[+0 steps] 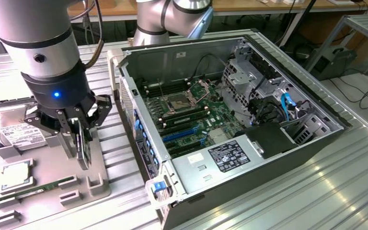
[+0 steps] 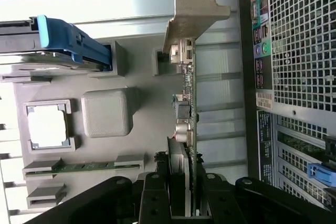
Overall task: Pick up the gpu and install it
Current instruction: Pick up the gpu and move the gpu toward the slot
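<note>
Straight down over the tray's [image 1: 43, 160] edge nearest the computer case [image 1: 235, 120] hangs the arm [image 1: 40, 48], its gripper [image 1: 76, 128] clamped on the gpu [image 1: 84, 151], which stands on edge. The wrist view adds its pale metal bracket [image 2: 191, 14].

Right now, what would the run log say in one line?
gripper: shut on gpu | place: parts tray | computer case: open

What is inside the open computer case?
A green motherboard with a processor socket, blue slots, a labelled grey power supply and cables. What lies under the power supply is hidden.
</note>
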`<state>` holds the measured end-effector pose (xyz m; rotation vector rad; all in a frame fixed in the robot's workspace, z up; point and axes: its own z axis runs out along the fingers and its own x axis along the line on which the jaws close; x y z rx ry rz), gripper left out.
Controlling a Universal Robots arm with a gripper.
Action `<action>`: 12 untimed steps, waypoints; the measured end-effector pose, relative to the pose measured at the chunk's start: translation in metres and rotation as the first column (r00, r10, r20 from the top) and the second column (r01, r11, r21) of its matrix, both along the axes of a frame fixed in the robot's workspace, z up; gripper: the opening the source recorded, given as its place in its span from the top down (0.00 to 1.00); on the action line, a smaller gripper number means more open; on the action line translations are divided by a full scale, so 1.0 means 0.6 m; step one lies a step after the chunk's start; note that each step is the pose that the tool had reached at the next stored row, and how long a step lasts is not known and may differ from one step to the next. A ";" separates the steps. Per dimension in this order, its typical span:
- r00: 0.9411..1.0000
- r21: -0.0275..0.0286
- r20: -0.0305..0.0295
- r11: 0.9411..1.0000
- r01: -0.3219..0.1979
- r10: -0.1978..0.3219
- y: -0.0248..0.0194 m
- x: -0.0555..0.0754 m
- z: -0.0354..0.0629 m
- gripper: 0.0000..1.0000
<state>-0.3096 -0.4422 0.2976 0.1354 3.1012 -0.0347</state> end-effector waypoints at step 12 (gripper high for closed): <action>1.000 -0.012 0.000 1.000 0.000 0.000 0.0000 0.000 0.047 0.71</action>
